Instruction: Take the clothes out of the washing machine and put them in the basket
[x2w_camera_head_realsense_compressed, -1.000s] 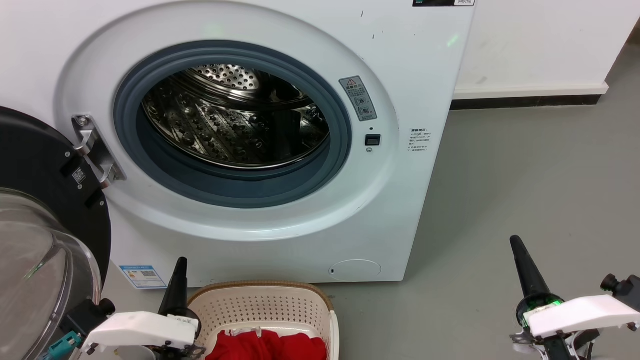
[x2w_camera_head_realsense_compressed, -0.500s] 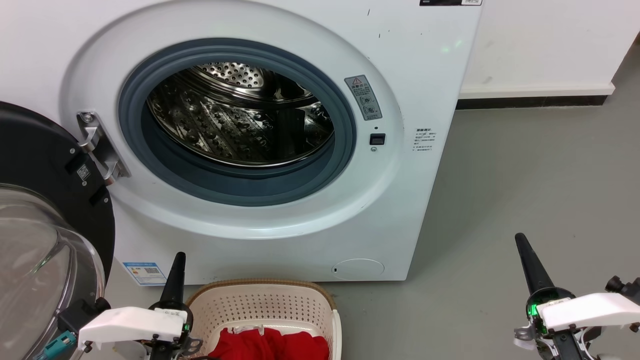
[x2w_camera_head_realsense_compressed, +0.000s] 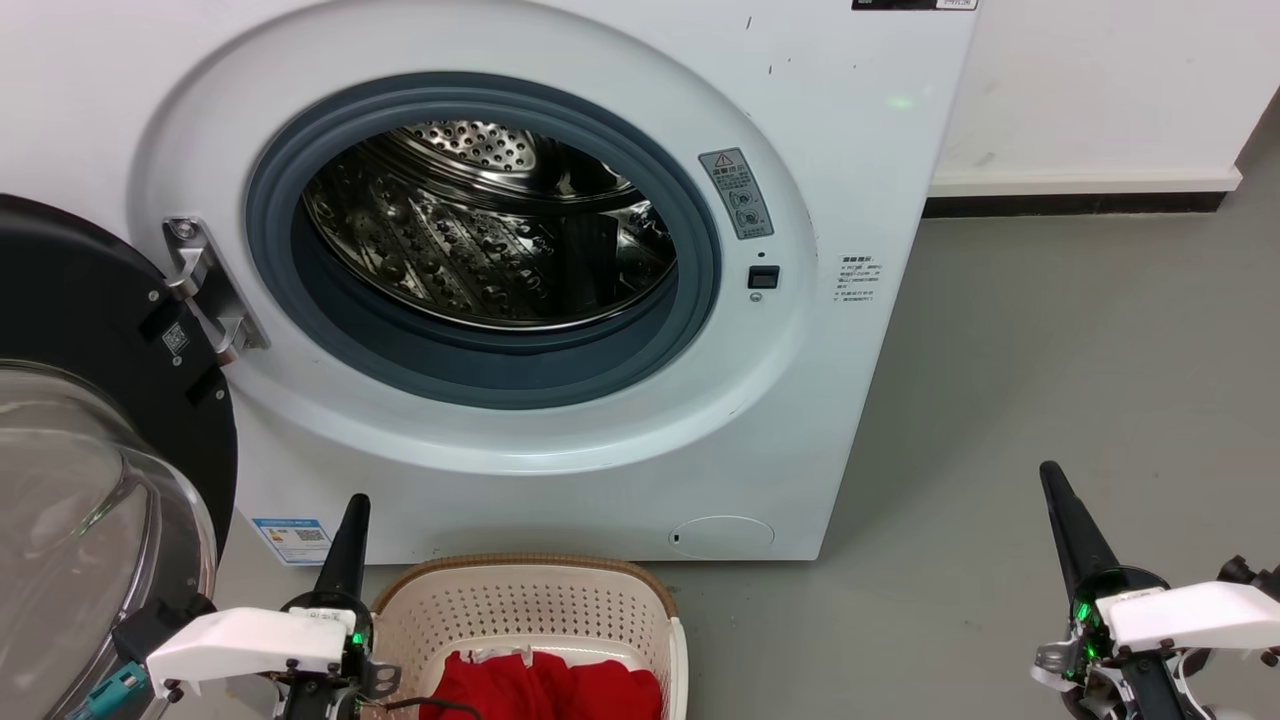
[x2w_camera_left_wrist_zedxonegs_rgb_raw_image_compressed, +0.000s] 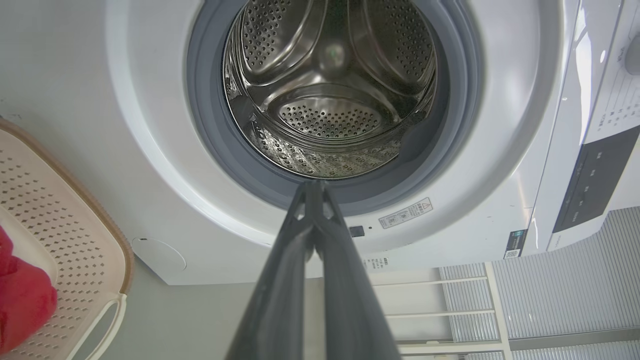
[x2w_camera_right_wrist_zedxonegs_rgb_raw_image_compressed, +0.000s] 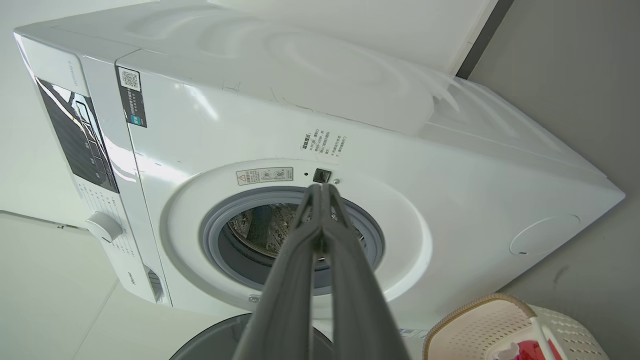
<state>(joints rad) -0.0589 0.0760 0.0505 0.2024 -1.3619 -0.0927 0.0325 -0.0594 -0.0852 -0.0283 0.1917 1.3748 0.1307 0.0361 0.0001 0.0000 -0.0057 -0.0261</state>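
The white washing machine stands with its door swung open to the left, and its steel drum holds no clothes that I can see. In front of it sits the cream basket with the red clothes piled inside. My left gripper is shut and holds nothing, just left of the basket, pointing at the machine. My right gripper is shut too, over bare floor at the right. The left wrist view looks into the drum past the closed left gripper. The right wrist view shows the machine beyond the right gripper.
The open glass door with its black rim bulges at the lower left, close to my left arm. Grey floor stretches to the right of the machine up to a white wall with a dark skirting.
The head camera has shifted slightly, so the whole scene slid right. Both grippers have barely moved. The clothes and the basket lie as before.
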